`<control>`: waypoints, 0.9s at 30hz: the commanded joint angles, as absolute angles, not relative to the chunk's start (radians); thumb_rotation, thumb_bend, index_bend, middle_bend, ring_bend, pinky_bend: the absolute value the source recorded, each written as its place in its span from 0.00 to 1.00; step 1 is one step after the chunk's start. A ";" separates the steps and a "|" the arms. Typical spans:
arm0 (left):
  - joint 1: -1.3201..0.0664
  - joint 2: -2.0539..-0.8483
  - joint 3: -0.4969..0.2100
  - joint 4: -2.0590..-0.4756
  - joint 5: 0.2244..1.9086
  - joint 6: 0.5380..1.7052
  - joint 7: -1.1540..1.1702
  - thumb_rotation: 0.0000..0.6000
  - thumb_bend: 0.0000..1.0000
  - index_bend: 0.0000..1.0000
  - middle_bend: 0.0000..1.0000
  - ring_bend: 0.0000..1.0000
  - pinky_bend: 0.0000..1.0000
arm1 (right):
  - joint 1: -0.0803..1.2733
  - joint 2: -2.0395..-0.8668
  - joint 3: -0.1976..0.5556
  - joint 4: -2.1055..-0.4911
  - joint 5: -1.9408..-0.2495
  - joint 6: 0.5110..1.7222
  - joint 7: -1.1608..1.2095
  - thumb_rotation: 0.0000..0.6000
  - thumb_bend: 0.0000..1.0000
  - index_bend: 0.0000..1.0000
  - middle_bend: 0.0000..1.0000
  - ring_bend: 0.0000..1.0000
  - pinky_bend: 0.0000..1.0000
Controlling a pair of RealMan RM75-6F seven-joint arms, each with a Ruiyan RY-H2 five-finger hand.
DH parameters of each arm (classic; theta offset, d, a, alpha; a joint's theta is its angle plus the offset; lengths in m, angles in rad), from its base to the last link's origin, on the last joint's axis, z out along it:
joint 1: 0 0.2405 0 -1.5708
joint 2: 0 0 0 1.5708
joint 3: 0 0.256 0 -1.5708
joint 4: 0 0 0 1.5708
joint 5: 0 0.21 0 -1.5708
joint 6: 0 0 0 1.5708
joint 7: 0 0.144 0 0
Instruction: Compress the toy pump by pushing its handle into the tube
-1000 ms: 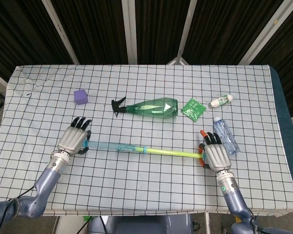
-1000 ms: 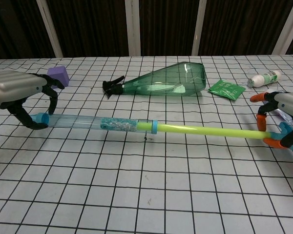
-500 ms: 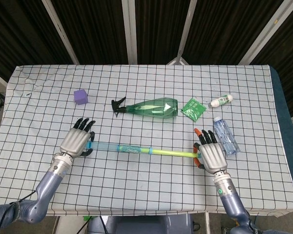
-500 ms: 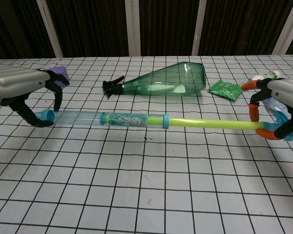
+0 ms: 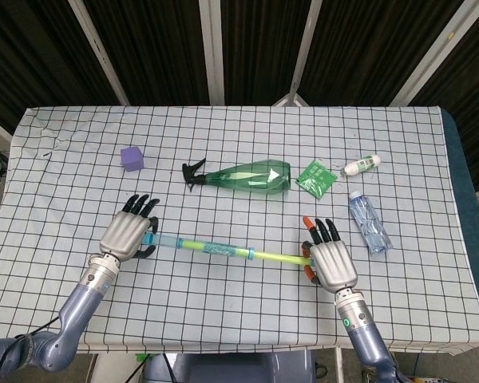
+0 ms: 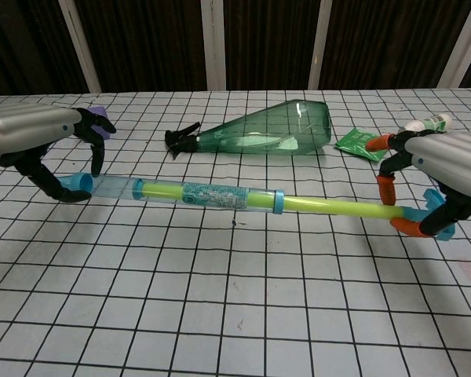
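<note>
The toy pump is held up lengthwise above the table's near half: a clear tube (image 5: 215, 248) (image 6: 204, 195) with blue end caps, and a yellow-green rod (image 5: 278, 258) (image 6: 337, 207) sticking out to the right. My left hand (image 5: 128, 234) (image 6: 39, 141) grips the tube's left end cap. My right hand (image 5: 329, 263) (image 6: 443, 169) holds the handle at the rod's right end, its orange-tipped fingers curled around it. Most of the rod's left part sits inside the tube, its yellow length showing through the clear wall.
A green spray bottle (image 5: 243, 176) (image 6: 263, 129) lies on its side behind the pump. A purple cube (image 5: 132, 157) sits at the back left. A green packet (image 5: 315, 176), a small white bottle (image 5: 361, 165) and a clear water bottle (image 5: 366, 221) lie at the right.
My right hand has moved left with the handle, driving the rod deeper into the tube. The exposed rod is much shorter. My left hand has stayed on the tube's end.
</note>
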State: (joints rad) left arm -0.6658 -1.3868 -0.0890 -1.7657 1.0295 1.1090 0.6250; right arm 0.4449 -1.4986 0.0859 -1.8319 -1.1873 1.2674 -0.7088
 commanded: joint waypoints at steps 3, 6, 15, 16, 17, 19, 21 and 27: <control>-0.665 -1.385 -0.085 -1.771 1.031 1.113 0.627 1.00 0.47 0.55 0.08 0.00 0.00 | 0.452 -1.521 0.084 -1.840 -1.179 1.270 -0.735 1.00 0.49 0.63 0.12 0.00 0.00; -0.665 -1.386 -0.086 -1.776 1.032 1.117 0.630 1.00 0.47 0.55 0.07 0.00 0.00 | 0.458 -1.533 0.085 -1.840 -1.176 1.271 -0.749 1.00 0.49 0.63 0.12 0.00 0.00; -0.669 -1.387 -0.087 -1.779 1.023 1.118 0.638 1.00 0.47 0.55 0.08 0.00 0.00 | 0.477 -1.571 0.099 -1.841 -1.157 1.270 -0.785 1.00 0.49 0.63 0.12 0.00 0.00; -0.670 -1.387 -0.086 -1.779 1.022 1.118 0.639 1.00 0.47 0.55 0.08 0.00 0.00 | 0.480 -1.575 0.102 -1.841 -1.153 1.271 -0.788 1.00 0.49 0.63 0.12 0.00 0.00; -0.670 -1.387 -0.086 -1.779 1.021 1.119 0.640 1.00 0.47 0.55 0.08 0.00 0.00 | 0.482 -1.578 0.105 -1.842 -1.149 1.270 -0.791 1.00 0.49 0.63 0.12 0.00 0.00; -0.670 -1.387 -0.085 -1.780 1.020 1.119 0.643 1.00 0.47 0.55 0.08 0.00 0.00 | 0.487 -1.582 0.109 -1.843 -1.143 1.271 -0.797 1.00 0.49 0.63 0.12 0.00 0.00; -0.671 -1.387 -0.084 -1.780 1.019 1.119 0.644 1.00 0.47 0.56 0.08 0.00 0.00 | 0.490 -1.584 0.111 -1.845 -1.141 1.272 -0.802 1.00 0.49 0.63 0.12 0.00 0.00; -0.676 -1.398 -0.085 -1.777 1.015 1.117 0.648 1.00 0.47 0.56 0.08 0.00 0.00 | 0.500 -1.597 0.111 -1.856 -1.137 1.273 -0.812 1.00 0.49 0.63 0.12 0.00 0.00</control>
